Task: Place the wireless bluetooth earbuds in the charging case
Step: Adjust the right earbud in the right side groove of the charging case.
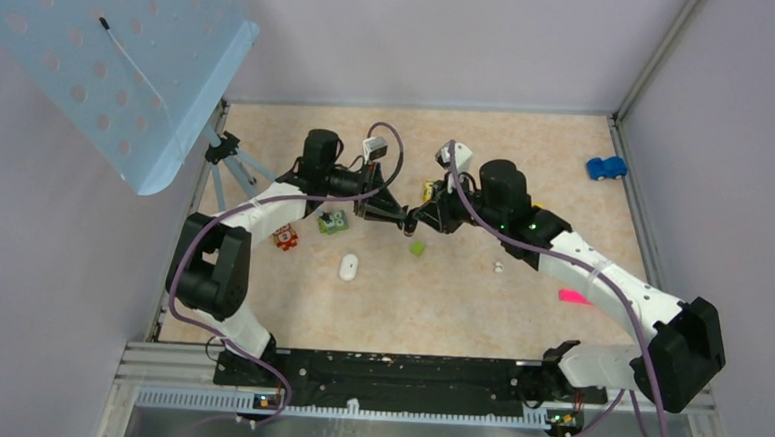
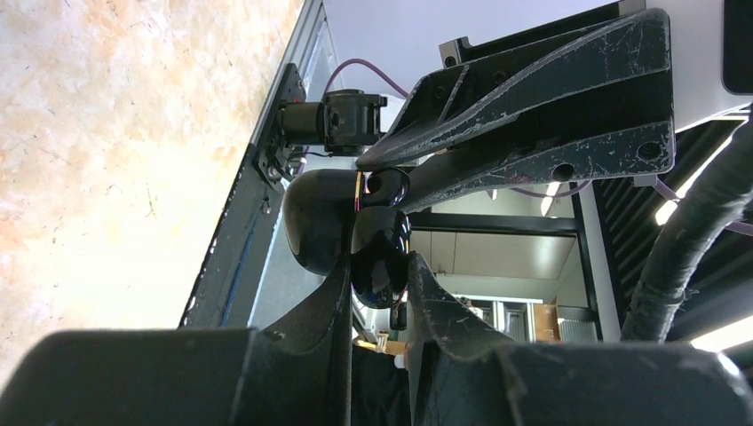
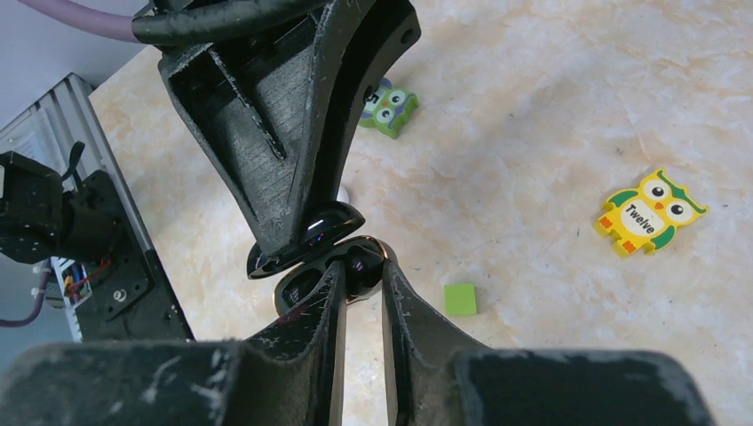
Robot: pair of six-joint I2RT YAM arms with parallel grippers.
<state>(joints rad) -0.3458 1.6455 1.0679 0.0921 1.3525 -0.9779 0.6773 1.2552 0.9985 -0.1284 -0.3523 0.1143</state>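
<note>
Left gripper (image 2: 377, 273) pinches open case (image 2: 315, 222), right gripper (image 3: 360, 268) pinches earbud (image 2: 388, 185) at its mouth, 12 o'clock of green cube (image 1: 417, 248); seating looks unfinished.

Above the middle of the bench (image 1: 459, 312), the left fingers (image 2: 311, 328) and right fingers (image 3: 404, 328) meet tip to tip, with the charging case (image 2: 315, 222) between them. What may be an earbud (image 2: 387, 185) sits at the right tips. The toy cube (image 1: 417, 248) lies just nearer, and the toy car (image 1: 606, 168) lies far right.

"Twelve" on the yellow owl puzzle piece (image 3: 651, 213).
</note>
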